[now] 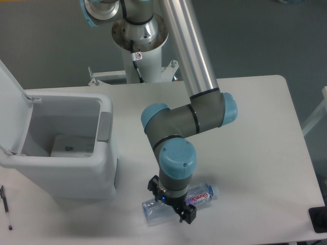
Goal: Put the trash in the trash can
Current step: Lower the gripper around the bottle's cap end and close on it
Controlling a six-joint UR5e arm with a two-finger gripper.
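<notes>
Crushed bottle lying on the bench at lower centre, gripper directly over its middle, jaws open, open trash can at left, nothing inside it

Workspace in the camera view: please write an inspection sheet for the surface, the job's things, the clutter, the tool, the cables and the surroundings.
Surface: white table, bare on its right part.
Job's things: crushed water bottle lying near the front edge, blue cap to the right; trash can at the left, lid open, nothing inside.
Clutter: black pen at the left edge; dark object at the right edge, cut off.
Tool: tool low over the bottle's middle; it is open.
Cables: black cable on the arm's pedestal.
Surroundings: grey floor.
</notes>
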